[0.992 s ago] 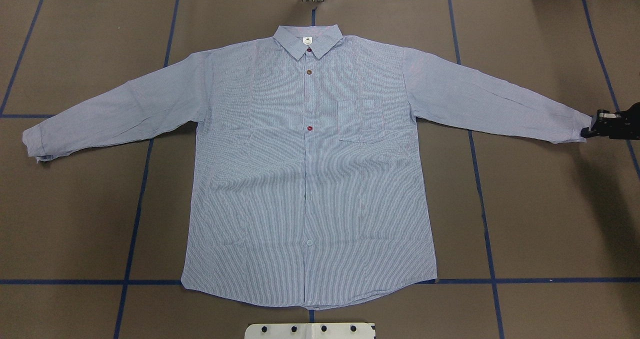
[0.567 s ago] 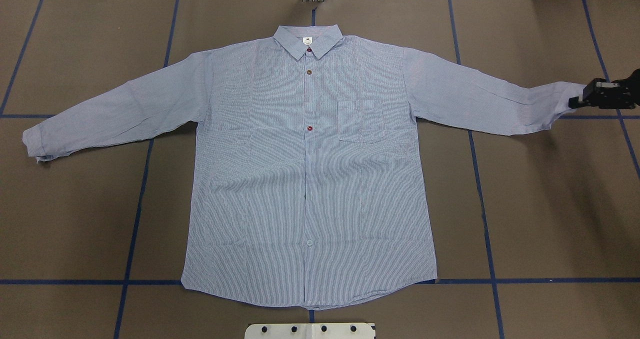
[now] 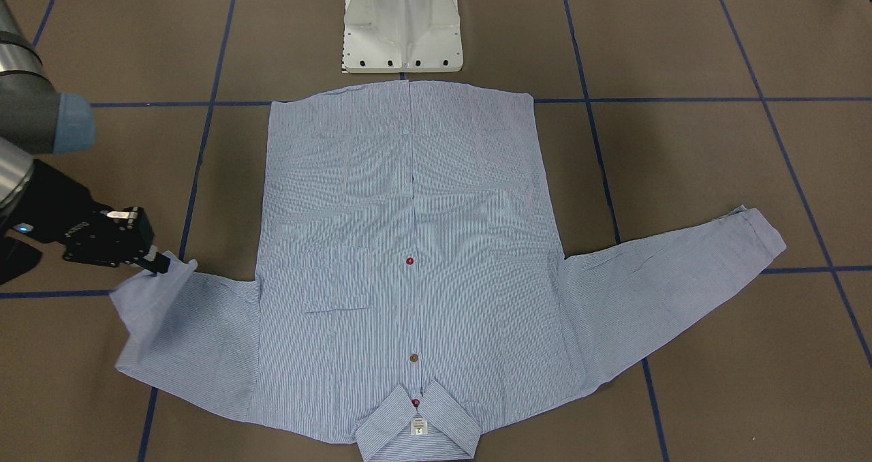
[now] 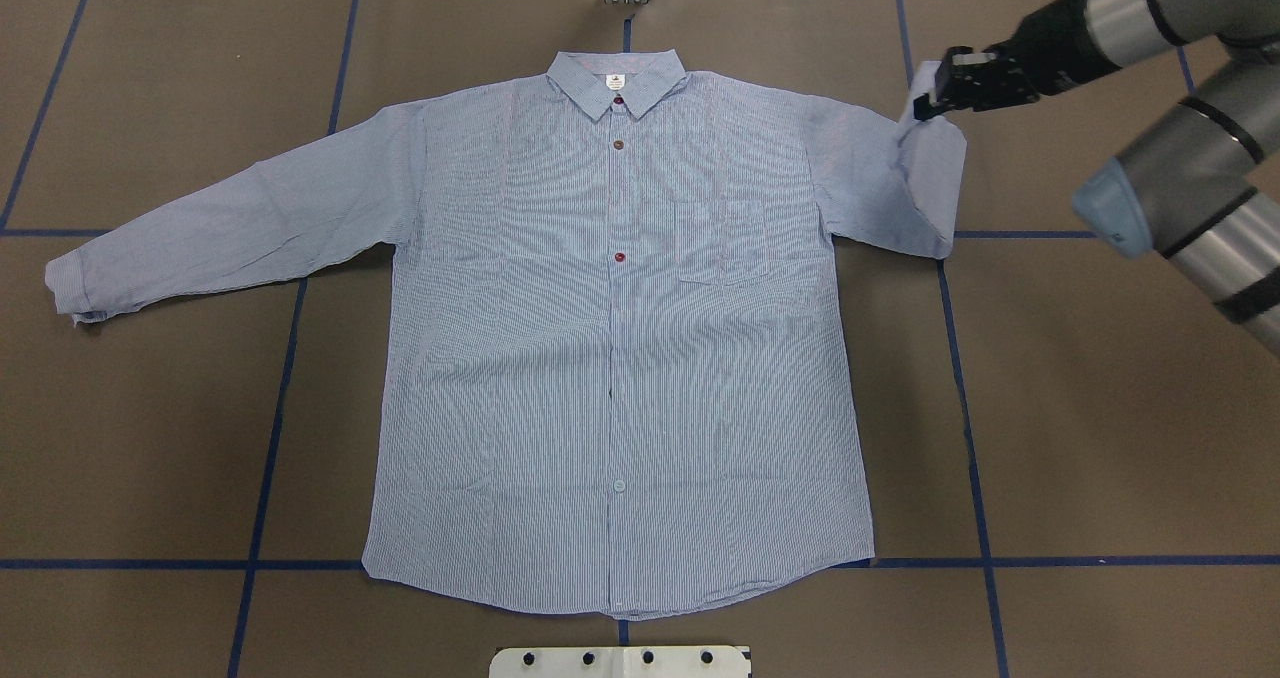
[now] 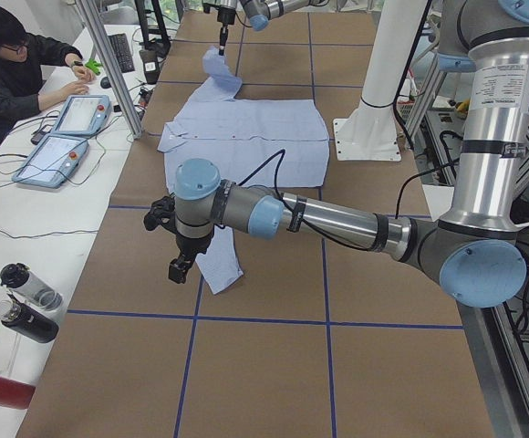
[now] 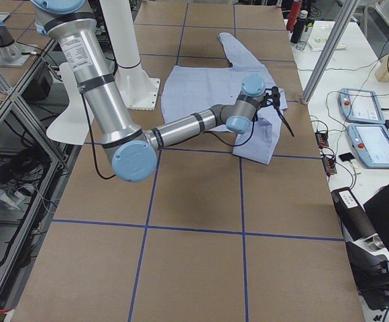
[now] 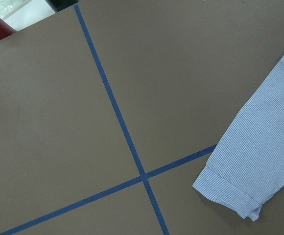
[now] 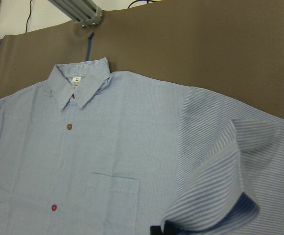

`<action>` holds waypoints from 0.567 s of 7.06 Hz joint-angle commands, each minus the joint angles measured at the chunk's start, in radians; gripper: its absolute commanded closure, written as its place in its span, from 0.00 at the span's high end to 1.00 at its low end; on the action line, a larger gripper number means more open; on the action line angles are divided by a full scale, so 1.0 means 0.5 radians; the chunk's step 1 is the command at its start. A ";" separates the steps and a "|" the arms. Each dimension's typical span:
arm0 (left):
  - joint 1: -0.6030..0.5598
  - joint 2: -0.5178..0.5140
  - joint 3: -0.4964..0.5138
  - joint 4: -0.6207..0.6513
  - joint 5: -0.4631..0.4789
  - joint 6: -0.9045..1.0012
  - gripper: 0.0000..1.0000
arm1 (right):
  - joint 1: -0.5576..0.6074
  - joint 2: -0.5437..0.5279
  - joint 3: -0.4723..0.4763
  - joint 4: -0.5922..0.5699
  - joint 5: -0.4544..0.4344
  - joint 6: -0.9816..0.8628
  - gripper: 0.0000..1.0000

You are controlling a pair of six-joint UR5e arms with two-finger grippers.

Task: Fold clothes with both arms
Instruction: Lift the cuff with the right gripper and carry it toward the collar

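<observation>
The light blue striped shirt [image 4: 620, 358] lies flat, buttoned front up, collar at the far side. My right gripper [image 4: 925, 93] is shut on the cuff of the right sleeve [image 4: 930, 188], which it holds raised and doubled back toward the shoulder. The front view shows this gripper [image 3: 160, 264] pinching the same cuff. The left sleeve lies stretched out, its cuff [image 4: 70, 293] flat on the table, as the left wrist view also shows the cuff [image 7: 235, 191]. My left gripper [image 5: 178, 269] hangs high above the table, out past that cuff. I cannot tell whether it is open or shut.
The white pedestal base [image 3: 402, 26] stands at the shirt's hem. Blue tape lines [image 4: 270, 428] cross the brown table cover. A person [image 5: 14, 64] sits at a side bench with tablets [image 5: 59, 151] and bottles [image 5: 23, 306].
My right gripper has carried the right sleeve's cuff up from the table's right edge and inward toward the shoulder, so the sleeve is doubled over. The rest of the shirt has not moved.
</observation>
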 commanded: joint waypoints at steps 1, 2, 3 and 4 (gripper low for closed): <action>0.000 0.006 0.003 0.000 0.000 0.000 0.99 | -0.295 0.470 -0.008 -0.553 -0.339 -0.098 0.00; -0.003 0.006 0.003 0.000 0.000 0.000 0.99 | -0.376 0.623 -0.024 -0.707 -0.468 -0.163 0.00; -0.003 0.009 0.000 0.000 0.000 -0.003 0.99 | -0.413 0.689 -0.027 -0.757 -0.524 -0.167 0.00; -0.006 0.009 0.000 0.000 0.000 -0.003 0.99 | -0.444 0.756 -0.048 -0.761 -0.600 -0.170 0.00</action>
